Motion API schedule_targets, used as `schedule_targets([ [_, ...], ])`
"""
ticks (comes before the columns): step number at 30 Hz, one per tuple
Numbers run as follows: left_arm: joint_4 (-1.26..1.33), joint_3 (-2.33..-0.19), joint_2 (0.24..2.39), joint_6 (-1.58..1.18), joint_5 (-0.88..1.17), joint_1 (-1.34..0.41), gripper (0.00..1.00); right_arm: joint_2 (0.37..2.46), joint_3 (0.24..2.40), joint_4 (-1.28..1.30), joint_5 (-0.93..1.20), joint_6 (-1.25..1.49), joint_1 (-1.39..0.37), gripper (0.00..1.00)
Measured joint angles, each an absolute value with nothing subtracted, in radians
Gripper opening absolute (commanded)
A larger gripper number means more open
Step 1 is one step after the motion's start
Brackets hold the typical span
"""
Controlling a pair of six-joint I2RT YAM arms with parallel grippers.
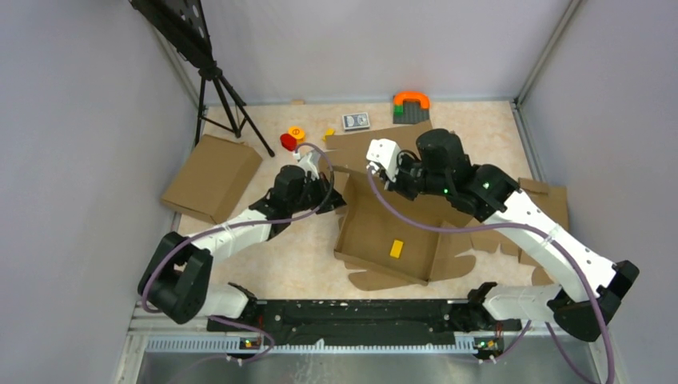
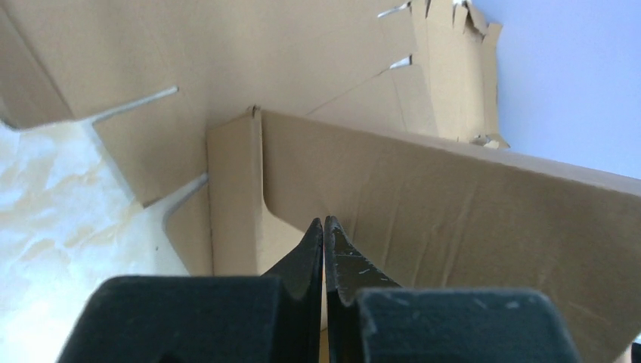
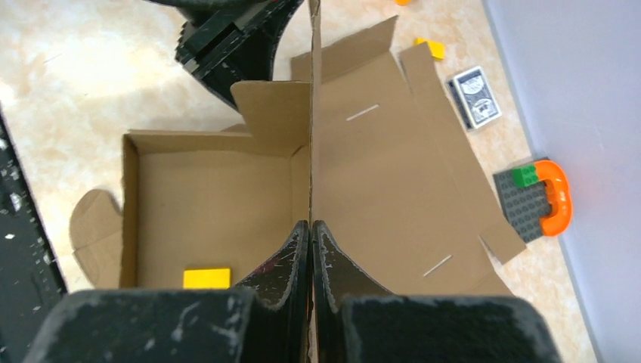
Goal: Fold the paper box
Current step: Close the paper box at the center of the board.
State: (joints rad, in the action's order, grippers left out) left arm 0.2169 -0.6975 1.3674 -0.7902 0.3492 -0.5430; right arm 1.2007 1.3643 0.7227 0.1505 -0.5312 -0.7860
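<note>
Handling the paper box (image 1: 376, 228) called for a light touch. Judged from its thin corrugated board, it was light, stiff across each panel, weak along the creases and easily torn at the slits. It lay in the middle of the table (image 1: 304, 264), part-formed into a shallow tray, with one panel standing upright and a large slotted flap lying flat beyond it. The best hold appeared to be a panel's free edge, close to a crease. The right gripper (image 3: 311, 227) pinched the upright panel's edge. The left gripper (image 2: 323, 225) was pressed together on nothing, its tips at a wall's outer face near a corner. The board was matte brown. A yellow block (image 3: 206, 278) lay inside the tray.
</note>
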Motion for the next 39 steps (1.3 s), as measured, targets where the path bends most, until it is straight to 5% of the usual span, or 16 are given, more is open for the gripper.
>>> schedule_targets([
  [12, 0.074, -0.600, 1.206, -0.738, 0.265, -0.552, 0.09, 1.149, 1.309, 0.727, 0.189, -0.523, -0.816, 0.00],
  [19, -0.071, -0.530, 0.889, -0.678, 0.159, -0.551, 0.63, 1.150, 1.309, 0.728, 0.189, -0.524, -0.818, 0.00],
  [22, -0.069, -0.499, 0.753, -0.623, 0.164, -0.551, 0.74, 1.150, 1.309, 0.730, 0.189, -0.524, -0.823, 0.00],
  [30, 0.009, -0.488, 0.597, -0.450, 0.213, -0.551, 0.78, 1.153, 1.309, 0.733, 0.189, -0.524, -0.828, 0.00],
  [39, 0.077, -0.634, 0.699, -0.183, 0.262, -0.551, 0.80, 1.153, 1.309, 0.738, 0.189, -0.524, -0.832, 0.00],
])
